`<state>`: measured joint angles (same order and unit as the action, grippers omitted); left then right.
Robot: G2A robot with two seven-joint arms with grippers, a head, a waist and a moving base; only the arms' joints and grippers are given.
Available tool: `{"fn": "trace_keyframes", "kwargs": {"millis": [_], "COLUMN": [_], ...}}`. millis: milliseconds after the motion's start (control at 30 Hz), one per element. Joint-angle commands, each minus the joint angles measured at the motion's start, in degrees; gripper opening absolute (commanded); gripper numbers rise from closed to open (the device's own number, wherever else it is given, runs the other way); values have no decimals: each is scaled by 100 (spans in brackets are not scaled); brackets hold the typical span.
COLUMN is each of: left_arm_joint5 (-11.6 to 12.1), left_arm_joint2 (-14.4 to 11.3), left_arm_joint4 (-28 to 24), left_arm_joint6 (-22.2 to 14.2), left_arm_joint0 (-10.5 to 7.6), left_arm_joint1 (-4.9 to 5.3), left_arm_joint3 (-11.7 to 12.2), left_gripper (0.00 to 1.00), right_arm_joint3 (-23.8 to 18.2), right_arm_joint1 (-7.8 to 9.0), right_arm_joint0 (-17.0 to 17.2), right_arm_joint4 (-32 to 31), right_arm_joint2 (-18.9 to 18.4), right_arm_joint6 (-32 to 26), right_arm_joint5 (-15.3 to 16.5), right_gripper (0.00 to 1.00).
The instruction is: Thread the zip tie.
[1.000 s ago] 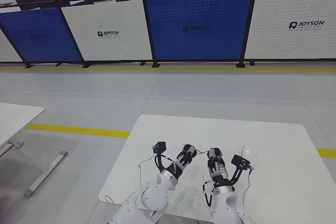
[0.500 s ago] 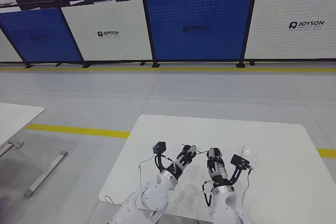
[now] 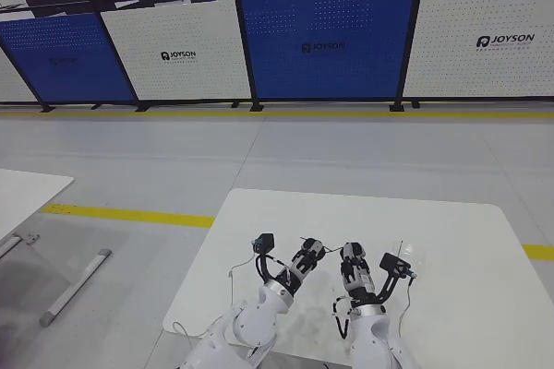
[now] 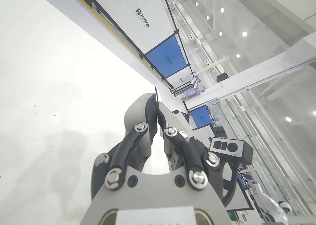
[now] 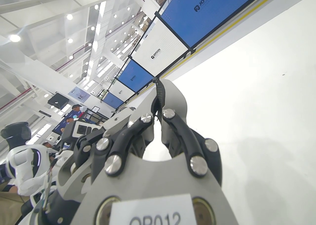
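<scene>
Indoors, a white table (image 3: 443, 231) stood on grey floor crossed by a yellow line (image 3: 120, 215), with blue and white panels (image 3: 328, 46) behind. The right gripper (image 5: 160, 87) was clamped on the black zip tie (image 5: 159, 97), its head poking past the tips. The left gripper (image 4: 156, 102) was pinched together on the tie's thin tail. Both were over the table's near part.

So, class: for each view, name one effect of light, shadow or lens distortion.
Top view: posts of the panels splay outwards, a wide-angle effect; left wrist view: the white table washes out bright; right wrist view: ceiling lamps glare.
</scene>
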<state>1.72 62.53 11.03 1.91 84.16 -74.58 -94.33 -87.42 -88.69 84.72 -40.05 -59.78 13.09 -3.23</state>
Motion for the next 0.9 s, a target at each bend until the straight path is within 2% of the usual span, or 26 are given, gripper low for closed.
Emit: {"fn": "trace_keyframes", "kwargs": {"millis": [0, 67, 133, 233, 633, 767, 867], "left_arm_joint5": [-64, -176, -193, -197, -177, -192, -243], "left_arm_joint2": [23, 47, 65, 91, 93, 143, 167], "left_arm_joint4": [-99, -222, -469, -705, -761, -1107, -1437], "left_arm_joint6": [112, 282, 381, 336, 253, 426, 466], "left_arm_joint0": [10, -2, -11, -11, -7, 20, 45], "left_arm_joint1": [-11, -30, -53, -65, -66, -95, -117], "left_arm_joint3": [2, -11, -28, -65, -93, -161, -235], "left_gripper": [0, 0, 0, 0, 0, 0, 0], "right_arm_joint3": [19, 27, 33, 5, 9, 87, 158], "right_arm_joint1": [1, 3, 9, 23, 31, 90, 141], "right_arm_joint0": [-11, -19, -10, 34, 53, 38, 9], "right_arm_joint4": [-17, -17, 7, 10, 15, -626, -1400], "right_arm_joint2": [2, -9, -48, -116, -129, -191, -172], "right_arm_joint6": [-54, -86, -107, -108, -195, -316, -409], "right_arm_joint5": [-11, -26, -9, 12, 34, -105, -300], "right_gripper": [100, 100, 100, 100, 100, 100, 100]}}
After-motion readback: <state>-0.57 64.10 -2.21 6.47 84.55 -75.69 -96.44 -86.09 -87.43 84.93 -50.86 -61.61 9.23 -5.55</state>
